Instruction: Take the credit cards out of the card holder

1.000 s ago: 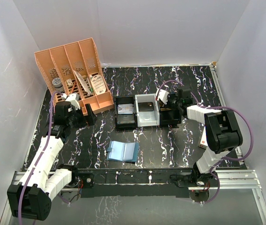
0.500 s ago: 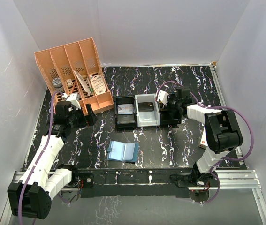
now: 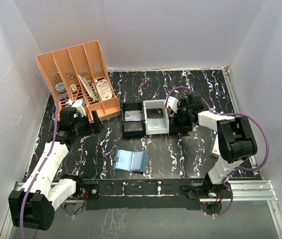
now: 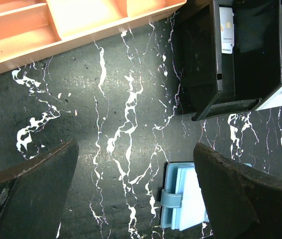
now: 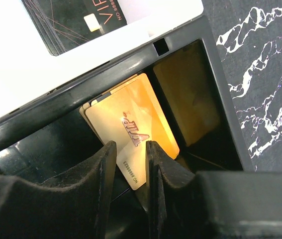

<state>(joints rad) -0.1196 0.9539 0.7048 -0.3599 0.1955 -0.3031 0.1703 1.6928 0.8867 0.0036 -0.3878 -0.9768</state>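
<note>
The teal-blue card holder (image 3: 131, 161) lies open and flat on the marbled table near the front. In the left wrist view the card holder (image 4: 183, 199) shows low down, partly behind one finger. My left gripper (image 3: 92, 123) (image 4: 136, 194) hangs wide open above the bare table, holding nothing. My right gripper (image 3: 180, 121) (image 5: 131, 149) dips into a black tray (image 5: 81, 94), jaws a little apart. A gold credit card (image 5: 131, 129) lies on another gold one in that tray, its corner showing in the gap. Black credit cards (image 5: 76, 20) rest in the white tray (image 5: 31, 74).
Three small trays stand in a row mid-table: black (image 3: 132, 119) holding a white card (image 4: 226, 30), white (image 3: 155, 127), and black (image 3: 183, 130). An orange desk organizer (image 3: 81, 79) stands back left. A small white box with a red mark (image 3: 216, 147) lies by the right arm.
My right gripper's jaws have parted over the gold card in the black tray. The left arm has shifted only slightly; the card holder has not moved.
</note>
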